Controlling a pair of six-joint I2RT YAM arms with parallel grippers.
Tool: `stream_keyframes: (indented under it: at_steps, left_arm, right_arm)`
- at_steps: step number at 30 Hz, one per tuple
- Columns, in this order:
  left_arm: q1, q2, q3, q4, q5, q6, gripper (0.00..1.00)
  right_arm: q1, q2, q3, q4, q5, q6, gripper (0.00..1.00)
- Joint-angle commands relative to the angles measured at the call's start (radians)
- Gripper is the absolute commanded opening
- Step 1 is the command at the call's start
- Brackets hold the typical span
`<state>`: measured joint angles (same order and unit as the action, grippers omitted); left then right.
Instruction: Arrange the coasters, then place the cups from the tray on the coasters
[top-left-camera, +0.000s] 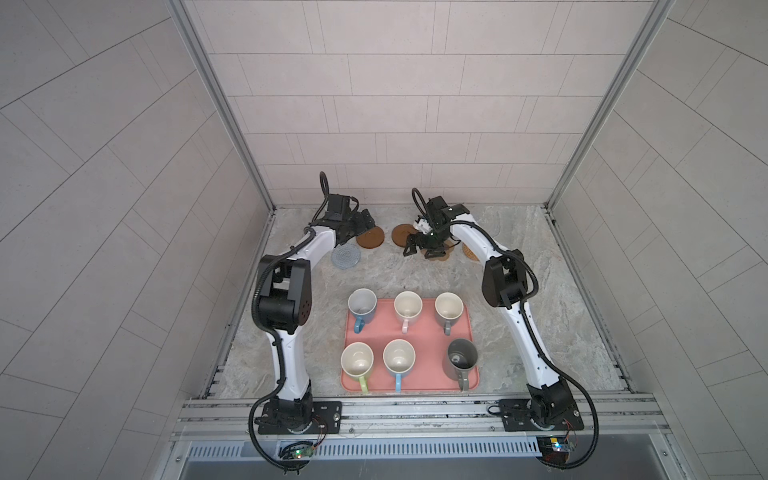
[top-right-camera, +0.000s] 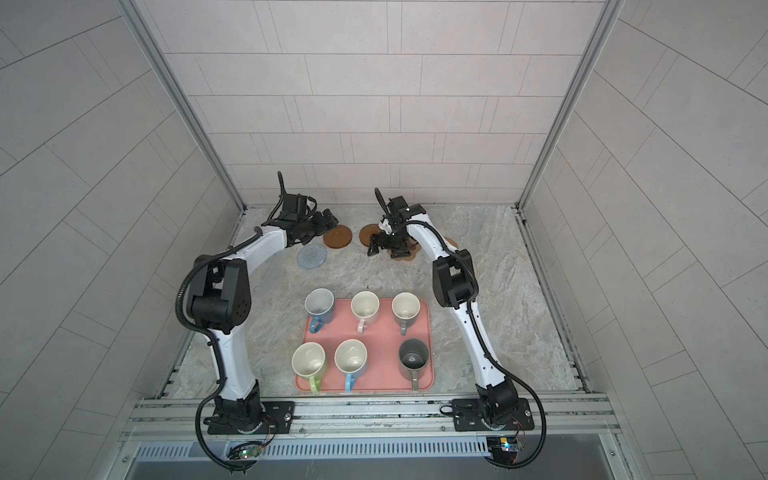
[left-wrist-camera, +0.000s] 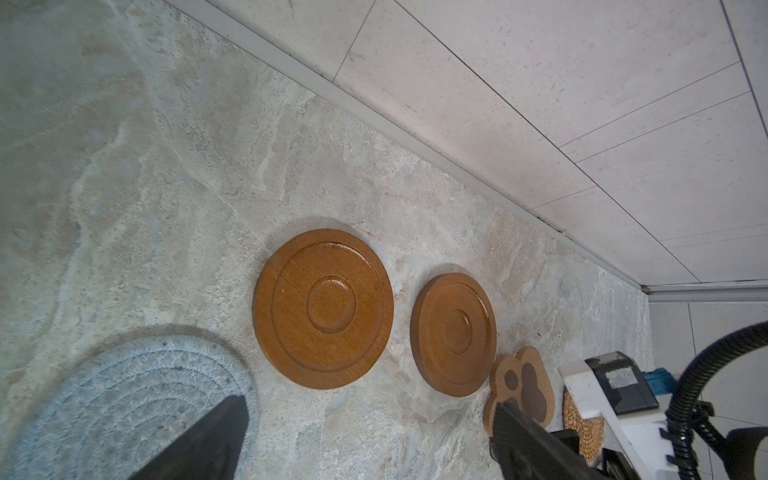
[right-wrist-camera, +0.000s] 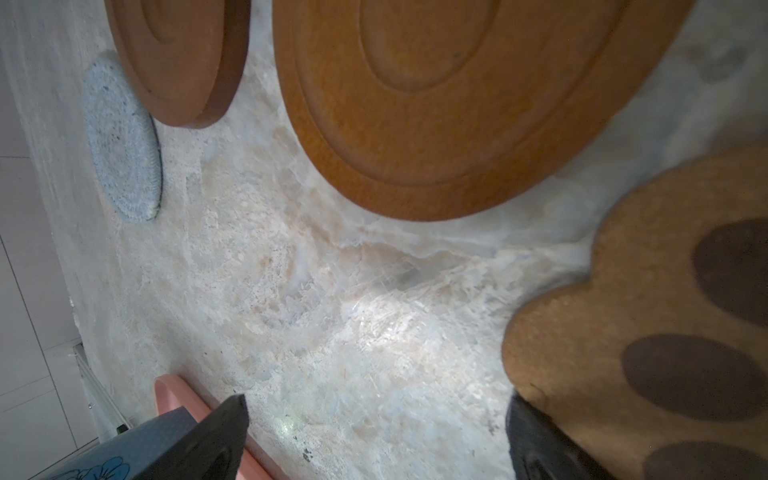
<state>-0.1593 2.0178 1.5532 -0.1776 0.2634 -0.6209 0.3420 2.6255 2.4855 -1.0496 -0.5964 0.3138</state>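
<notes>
Along the back of the table lie the coasters: grey-blue crochet round (top-left-camera: 345, 257), two brown wooden discs (top-left-camera: 371, 238) (top-left-camera: 402, 234), tan paw (left-wrist-camera: 523, 378) and golden rattan round (top-left-camera: 469, 251). My left gripper (top-left-camera: 365, 220) (left-wrist-camera: 368, 403) hangs open over bare table between the crochet round (left-wrist-camera: 124, 386) and the nearer disc (left-wrist-camera: 324, 307). My right gripper (top-left-camera: 419, 249) (right-wrist-camera: 376, 399) is open and empty, low over the table, one finger at the paw's (right-wrist-camera: 665, 311) edge. The salmon-pink tray (top-left-camera: 424, 336) at the front holds several upright cups, among them blue (top-left-camera: 361, 302), yellow-green (top-left-camera: 357, 359) and dark grey (top-left-camera: 461, 354).
The tiled back wall (left-wrist-camera: 540, 104) rises just behind the coaster row. Metal frame posts stand at both back corners. The right arm's white link (left-wrist-camera: 602, 395) crosses over the rattan round. Bare marble table (top-left-camera: 386, 278) lies between coasters and tray.
</notes>
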Motion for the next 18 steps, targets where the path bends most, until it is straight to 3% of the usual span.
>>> stream_keyframes:
  at_steps: [1, 18]
  left_arm:
    - [0.003, -0.020, 0.010, -0.005, -0.009, 0.003, 1.00]
    - [0.004, -0.016, 0.008, -0.004, 0.000, 0.004, 1.00]
  right_arm:
    - [-0.009, 0.031, 0.000, 0.009, 0.097, 0.018, 0.99]
    - [-0.038, 0.080, 0.053, 0.074, 0.117, 0.057, 0.99]
